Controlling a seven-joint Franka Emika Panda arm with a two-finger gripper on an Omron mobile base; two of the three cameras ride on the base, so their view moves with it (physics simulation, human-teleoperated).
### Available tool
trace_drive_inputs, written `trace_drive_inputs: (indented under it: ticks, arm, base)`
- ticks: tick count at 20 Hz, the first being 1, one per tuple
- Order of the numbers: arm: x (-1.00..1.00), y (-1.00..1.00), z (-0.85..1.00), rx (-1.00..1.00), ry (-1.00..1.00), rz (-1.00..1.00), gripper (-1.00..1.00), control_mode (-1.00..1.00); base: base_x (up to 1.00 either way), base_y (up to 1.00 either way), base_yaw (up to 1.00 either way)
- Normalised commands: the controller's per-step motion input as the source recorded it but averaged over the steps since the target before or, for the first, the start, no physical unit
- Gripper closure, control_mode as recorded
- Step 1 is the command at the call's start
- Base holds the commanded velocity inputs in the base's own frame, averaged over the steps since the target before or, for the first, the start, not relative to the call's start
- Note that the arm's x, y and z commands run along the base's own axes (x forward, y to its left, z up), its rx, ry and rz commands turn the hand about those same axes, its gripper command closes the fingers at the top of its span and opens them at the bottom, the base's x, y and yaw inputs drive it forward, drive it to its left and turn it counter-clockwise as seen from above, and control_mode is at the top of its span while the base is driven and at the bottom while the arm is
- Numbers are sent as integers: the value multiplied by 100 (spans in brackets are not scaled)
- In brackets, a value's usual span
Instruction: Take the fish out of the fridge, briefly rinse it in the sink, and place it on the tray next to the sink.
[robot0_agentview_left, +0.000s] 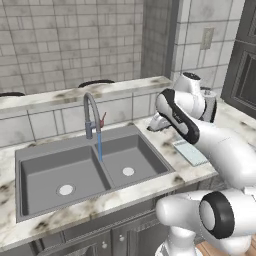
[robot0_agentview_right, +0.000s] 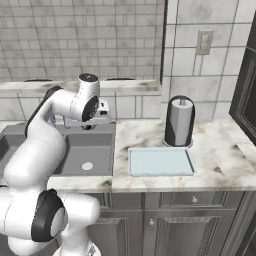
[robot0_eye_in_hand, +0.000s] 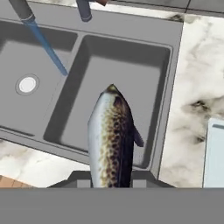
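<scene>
Above the right-hand basin of the sink (robot0_eye_in_hand: 124, 65), at the centre of my hand view, the fish (robot0_eye_in_hand: 110, 140) hangs speckled and silvery, its body pinned between the two dark tips of the gripper (robot0_eye_in_hand: 109, 179), which is clamped on it, its nose pointing up the frame toward the basin floor. At the upper left of that view a thin blue stream of water (robot0_eye_in_hand: 46, 46) runs down from the spout of the tap (robot0_eye_in_hand: 22, 11) toward the divider between the two basins, and a round pale drain (robot0_eye_in_hand: 27, 84) shows in the left basin; the fish sits to the right of the stream, apart from it. From the left base view I see the arched tap (robot0_agentview_left: 91, 112) at the middle of the frame with water (robot0_agentview_left: 99, 145) falling from it, the sink (robot0_agentview_left: 80, 170) spread across the lower left, and the white arm bent over the counter (robot0_agentview_left: 45, 220) at the right, hiding much of the pale tray (robot0_agentview_left: 192, 152) beside the sink. From the right base view the tray (robot0_agentview_right: 160, 162) lies flat at the centre of the frame on the marble counter (robot0_agentview_right: 220, 150), just right of the sink (robot0_agentview_right: 92, 150), with a dark cylinder (robot0_agentview_right: 180, 122) standing just behind it.
</scene>
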Motion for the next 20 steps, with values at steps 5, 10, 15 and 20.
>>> trace_drive_inputs:
  ticks: [5, 10, 15, 20]
  arm:
    - [100, 0, -49, 9, 45, 33, 100, -100]
    - [40, 23, -28, 13, 20, 28, 100, -100]
    - [0, 41, -17, 0, 1, 2, 100, -100]
    - [0, 67, -29, 0, 0, 9, 100, -100]
  base:
    - [0, 0, 0]
    - [0, 0, 0]
    - [0, 0, 0]
    - [0, 0, 0]
